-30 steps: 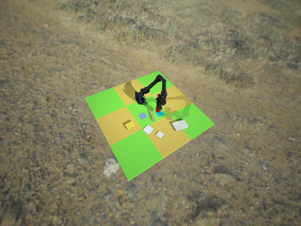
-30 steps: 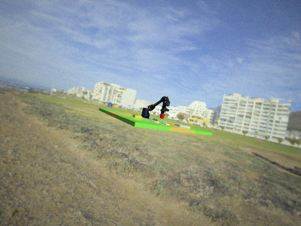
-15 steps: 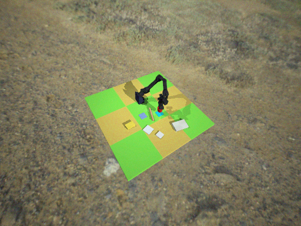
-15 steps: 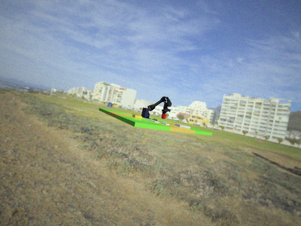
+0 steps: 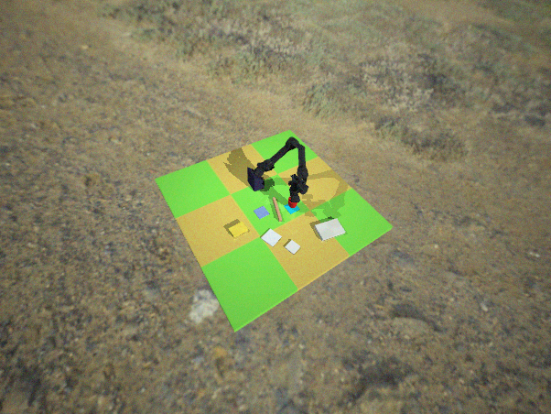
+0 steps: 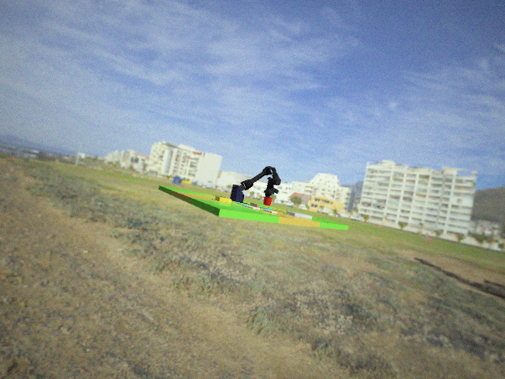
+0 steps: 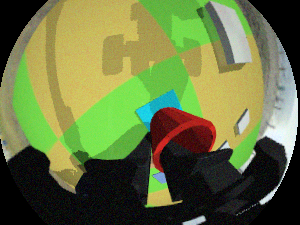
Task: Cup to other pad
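On the checkered tabletop (image 5: 249,279), going from the left, a yellow block (image 5: 238,229) sits apart on a tan square, out of the way of the work. Next comes the pale blue pad (image 5: 261,212), now bare. A thin wooden bar (image 5: 276,209) lies between it and the bright blue pad (image 5: 291,209), likely as a barrier the cup has to be carried over, not slid past.

The tool (image 5: 293,196) hangs straight down over the bright blue pad, pinching the red cup (image 5: 292,201) by its rim. In the wrist view, the dark fingers grip the cup's edge. The cup (image 7: 178,136) covers the near corner of the pad (image 7: 157,107), so it seems roughly lined up. The rim grip probably helps keep the cup upright so the marbles stay in; the marbles themselves cannot be made out. Whether the base touches the pad yet is unclear.

In front lie two small white tiles (image 5: 271,237) and, further right, a larger white slab (image 5: 329,228), all well apart from the pads.

No brand, label or writing can be read anywhere.
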### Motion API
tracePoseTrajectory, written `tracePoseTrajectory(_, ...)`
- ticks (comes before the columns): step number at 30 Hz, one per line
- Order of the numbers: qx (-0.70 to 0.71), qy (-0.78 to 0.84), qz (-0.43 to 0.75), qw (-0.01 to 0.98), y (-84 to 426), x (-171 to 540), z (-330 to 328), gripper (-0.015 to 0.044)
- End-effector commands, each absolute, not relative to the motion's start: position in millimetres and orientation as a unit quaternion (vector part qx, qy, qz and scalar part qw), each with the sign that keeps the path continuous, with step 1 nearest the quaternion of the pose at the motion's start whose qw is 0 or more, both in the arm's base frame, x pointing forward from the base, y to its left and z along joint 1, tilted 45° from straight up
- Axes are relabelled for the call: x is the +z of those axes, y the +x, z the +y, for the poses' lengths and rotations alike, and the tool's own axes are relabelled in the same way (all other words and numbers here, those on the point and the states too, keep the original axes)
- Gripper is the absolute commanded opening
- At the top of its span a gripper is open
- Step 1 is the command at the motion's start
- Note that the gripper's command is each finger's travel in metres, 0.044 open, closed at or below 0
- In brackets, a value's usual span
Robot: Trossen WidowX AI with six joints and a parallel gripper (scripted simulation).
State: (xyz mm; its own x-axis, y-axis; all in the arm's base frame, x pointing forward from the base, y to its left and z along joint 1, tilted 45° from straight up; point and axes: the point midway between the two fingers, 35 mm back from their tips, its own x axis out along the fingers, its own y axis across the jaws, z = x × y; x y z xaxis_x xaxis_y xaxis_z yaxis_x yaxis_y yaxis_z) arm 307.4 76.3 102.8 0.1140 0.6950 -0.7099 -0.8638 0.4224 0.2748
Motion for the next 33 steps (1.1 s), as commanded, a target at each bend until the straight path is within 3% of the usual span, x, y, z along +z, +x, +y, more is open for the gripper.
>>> tracePoseTrajectory(1,0.528,-0.1,0.407,0.739,307,97,81,0.0)
tracePoseTrajectory(29,0.529,-0.102,0.405,0.739,309,87,93,0.0)
tracePoseTrajectory(33,0.529,-0.102,0.405,0.739,309,87,93,0.0105)
